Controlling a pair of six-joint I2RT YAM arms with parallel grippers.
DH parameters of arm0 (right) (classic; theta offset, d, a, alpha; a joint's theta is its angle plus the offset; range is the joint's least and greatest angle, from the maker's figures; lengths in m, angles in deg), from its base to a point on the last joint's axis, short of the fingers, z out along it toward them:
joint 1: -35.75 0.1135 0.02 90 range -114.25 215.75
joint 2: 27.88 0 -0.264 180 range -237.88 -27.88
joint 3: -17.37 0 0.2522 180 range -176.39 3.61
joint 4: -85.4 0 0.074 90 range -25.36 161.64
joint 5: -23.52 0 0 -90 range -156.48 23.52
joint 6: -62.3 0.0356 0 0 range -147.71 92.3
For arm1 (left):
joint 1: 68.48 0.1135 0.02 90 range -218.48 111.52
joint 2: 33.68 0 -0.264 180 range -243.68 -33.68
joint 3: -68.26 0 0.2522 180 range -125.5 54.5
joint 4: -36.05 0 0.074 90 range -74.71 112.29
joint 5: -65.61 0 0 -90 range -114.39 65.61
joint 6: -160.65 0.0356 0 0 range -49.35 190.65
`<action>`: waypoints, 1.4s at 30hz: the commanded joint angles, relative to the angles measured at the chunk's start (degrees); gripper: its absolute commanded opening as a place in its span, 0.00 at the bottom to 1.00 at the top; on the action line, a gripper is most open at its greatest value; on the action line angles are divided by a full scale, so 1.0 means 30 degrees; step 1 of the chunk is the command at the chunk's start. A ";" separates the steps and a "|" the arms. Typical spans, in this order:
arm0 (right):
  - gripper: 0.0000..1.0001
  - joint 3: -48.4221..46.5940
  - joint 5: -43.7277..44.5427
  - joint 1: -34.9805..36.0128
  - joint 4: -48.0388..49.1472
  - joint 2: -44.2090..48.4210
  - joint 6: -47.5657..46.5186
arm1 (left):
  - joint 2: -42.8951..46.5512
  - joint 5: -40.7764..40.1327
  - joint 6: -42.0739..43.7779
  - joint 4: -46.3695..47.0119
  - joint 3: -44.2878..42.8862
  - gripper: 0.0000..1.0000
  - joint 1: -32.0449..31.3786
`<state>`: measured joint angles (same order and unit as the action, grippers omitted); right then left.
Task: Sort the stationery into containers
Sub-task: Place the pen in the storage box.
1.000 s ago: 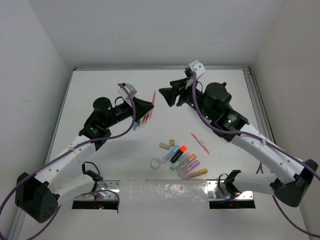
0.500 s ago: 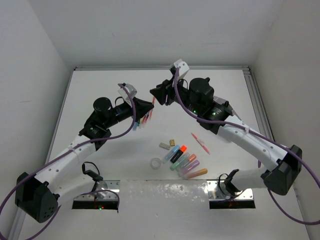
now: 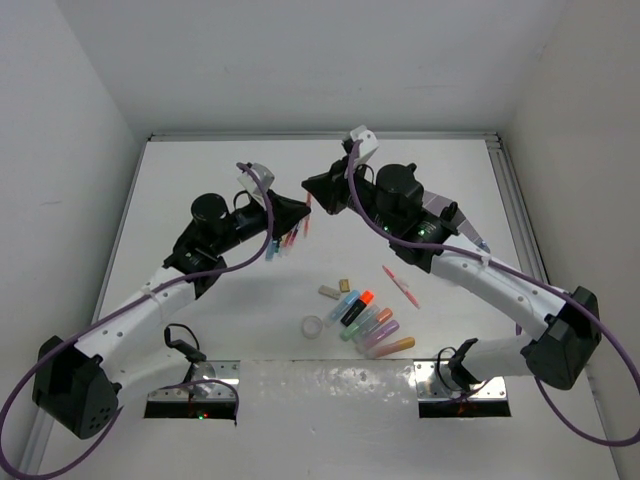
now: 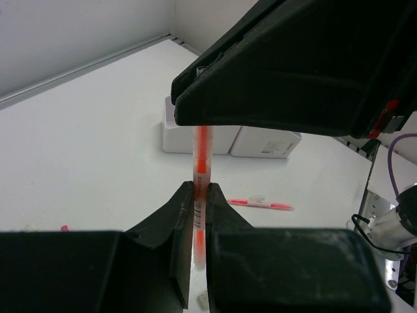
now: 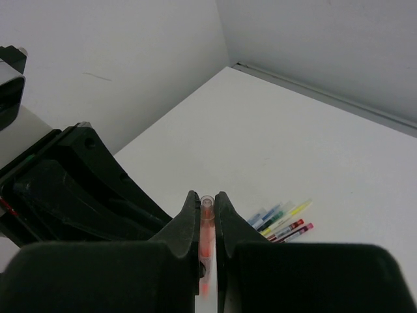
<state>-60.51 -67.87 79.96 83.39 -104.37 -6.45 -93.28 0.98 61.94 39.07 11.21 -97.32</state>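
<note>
Left wrist, organizer (image 4: 260,143) perhaps behind pen (image 4: 202,171), hidden overhead

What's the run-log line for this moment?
phase: likely handover | left gripper: shut on orange pen | right gripper: shut on same pen, other end | pen: held aloft

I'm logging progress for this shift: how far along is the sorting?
Nothing shows as sorted; the inside of the organizer is hidden. In hand: an orange pen, gripped by both the left gripper and right gripper. Left on the table: highlighters, tape ring, erasers, a pink pen and a pen bunch.
</note>
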 commanded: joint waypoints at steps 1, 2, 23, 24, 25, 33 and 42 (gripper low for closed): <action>0.00 0.0863 -0.0182 0.0206 0.0302 -0.0109 0.0356 | 0.0031 -0.0602 -0.0846 0.3195 -0.0981 0.00 -0.0435; 0.00 0.1126 -0.0182 0.0264 0.0390 -0.0138 0.0385 | -0.0028 -0.0661 -0.0876 0.3545 -0.1039 0.00 -0.0464; 0.00 0.0806 0.0052 0.0177 0.0244 -0.0051 -0.0377 | -0.0175 -0.0017 -0.0290 0.2816 -0.0864 0.00 -0.0933; 0.00 0.0922 0.0110 0.0148 0.0331 -0.0022 -0.0318 | -0.0175 -0.0075 -0.0261 0.2845 -0.0806 0.00 -0.0933; 0.00 0.0981 0.0140 0.0090 0.0361 0.0037 -0.0260 | -0.0146 -0.0105 -0.0290 0.2817 -0.0805 0.00 -0.0933; 0.00 0.1099 0.2685 -0.1167 -0.1128 0.1264 -0.0755 | 0.0176 -0.0368 0.0296 0.1677 -0.0483 0.99 -0.0524; 0.00 0.2211 1.0360 -0.4683 -0.3853 0.4603 -0.2573 | 0.1259 -0.1920 0.0911 -0.0229 0.0307 1.00 0.0823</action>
<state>-55.22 -48.02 68.68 74.03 -94.25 -11.15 -91.53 -2.61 63.36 39.59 11.23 -96.25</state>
